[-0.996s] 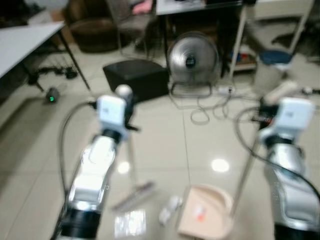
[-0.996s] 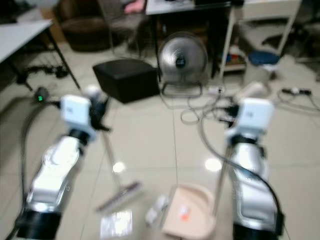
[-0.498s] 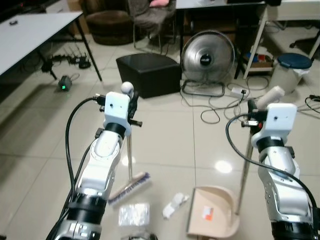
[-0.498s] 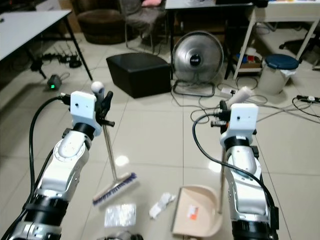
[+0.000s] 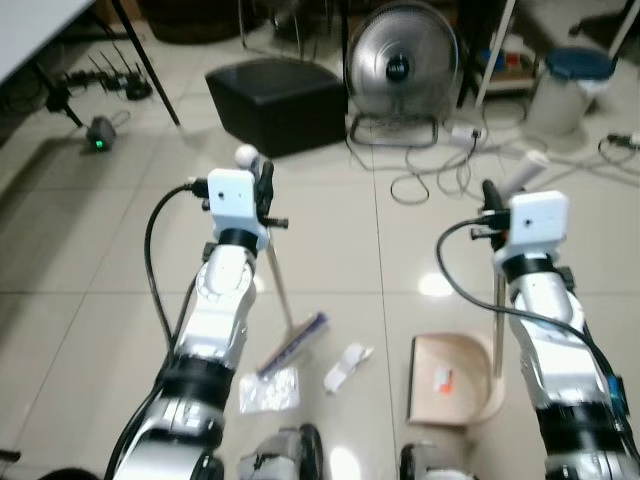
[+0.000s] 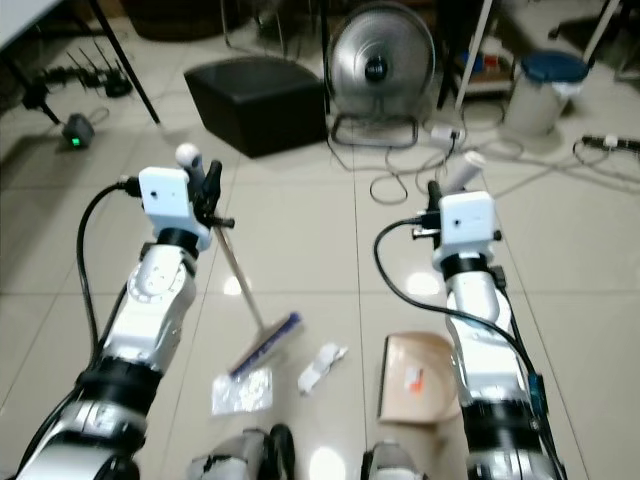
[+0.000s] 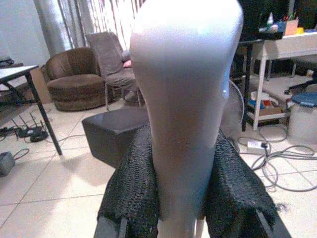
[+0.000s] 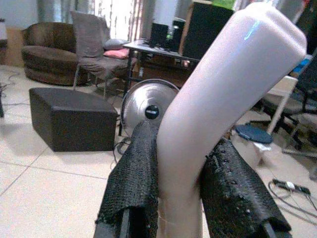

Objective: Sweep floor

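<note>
Seen from the robot's head, the left gripper [image 5: 264,190] was closed around the top of a broom handle [image 5: 277,280], its black fingers [image 7: 132,188] pressed against both sides of the pale grip. The handle slanted down to the broom head [image 5: 292,343] on the tiled floor [image 5: 90,270]. Just beside the bristles lay a clear plastic wrapper [image 5: 268,390] and a crumpled white paper scrap [image 5: 347,364]. The right gripper [image 5: 490,196] was clamped on the upright handle of a beige dustpan [image 5: 450,378], which rested on the floor near the scrap. Beyond stood a black ottoman [image 5: 275,100] and a floor fan [image 5: 400,68].
</note>
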